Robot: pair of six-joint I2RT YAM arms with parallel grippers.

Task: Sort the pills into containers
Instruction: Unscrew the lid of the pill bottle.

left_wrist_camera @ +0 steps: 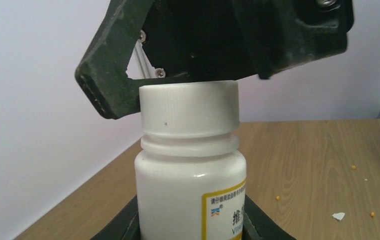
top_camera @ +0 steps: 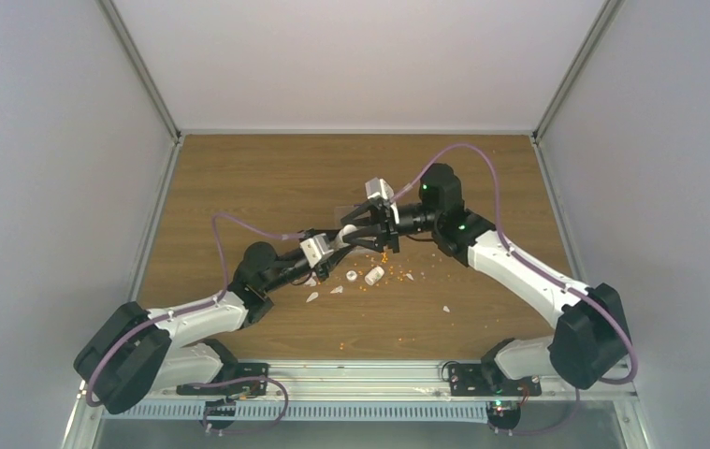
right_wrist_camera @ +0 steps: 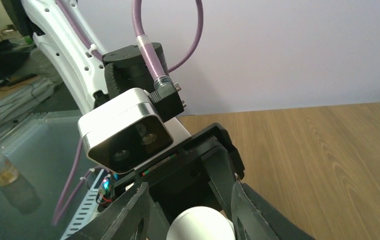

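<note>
Shows left gripper (left_wrist_camera: 192, 212) clamped on white plastic pill bottle (left_wrist_camera: 187, 180). Shows right gripper (right_wrist_camera: 190, 200) spread open around its white cap (right_wrist_camera: 200, 222).

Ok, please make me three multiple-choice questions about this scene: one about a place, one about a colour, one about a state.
1. Where is the white bottle?
A) lying flat on the table
B) between the left fingers
C) on the floor

2. What colour are the tiny pills on the table?
A) blue
B) green
C) orange-yellow

3. The bottle's cap is:
A) on the bottle
B) lying on the table
C) missing

Answers:
1 B, since the left wrist view shows those fingers on both sides of the bottle's body.
2 C, since the grains on the wood are orange-yellow.
3 A, since the cap sits on the bottle's neck.
</note>
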